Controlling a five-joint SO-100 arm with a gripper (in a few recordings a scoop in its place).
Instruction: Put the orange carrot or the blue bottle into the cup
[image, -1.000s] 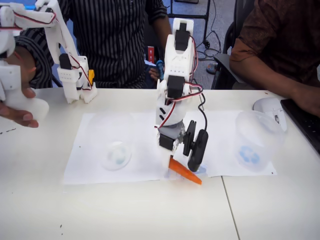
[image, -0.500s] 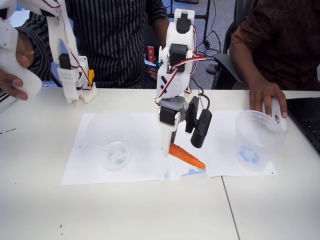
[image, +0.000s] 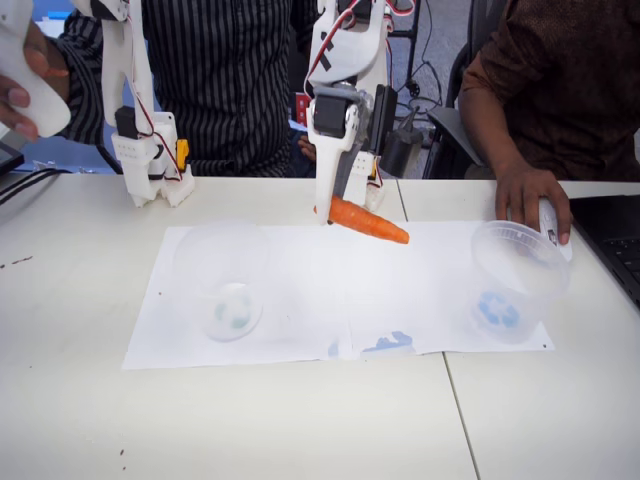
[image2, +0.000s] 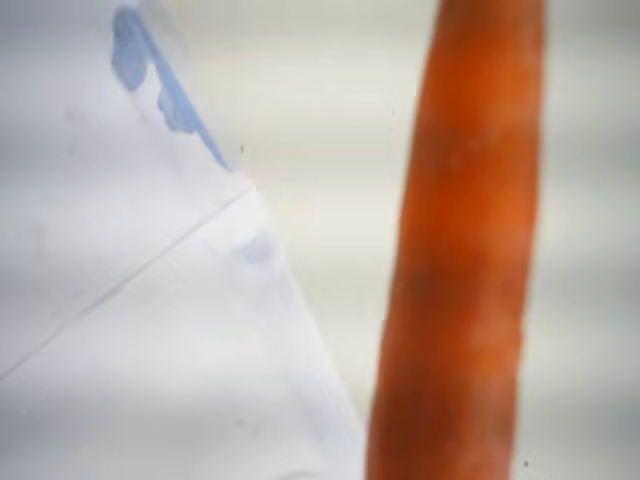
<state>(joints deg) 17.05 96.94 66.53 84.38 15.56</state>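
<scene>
Carry step: my tool (image: 335, 207) is clamped on the orange carrot (image: 368, 220), aloft at upper centre; next, swing left over the cup (image: 222, 282) and release.

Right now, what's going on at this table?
The white arm's gripper is shut on the orange carrot, holding it in the air above the white paper, roughly level. The cup with the pale teal blotch stands to the left in the fixed view, with nothing in it. A similar clear cup stands to the right, and a person's hand rests just behind it.
</scene>
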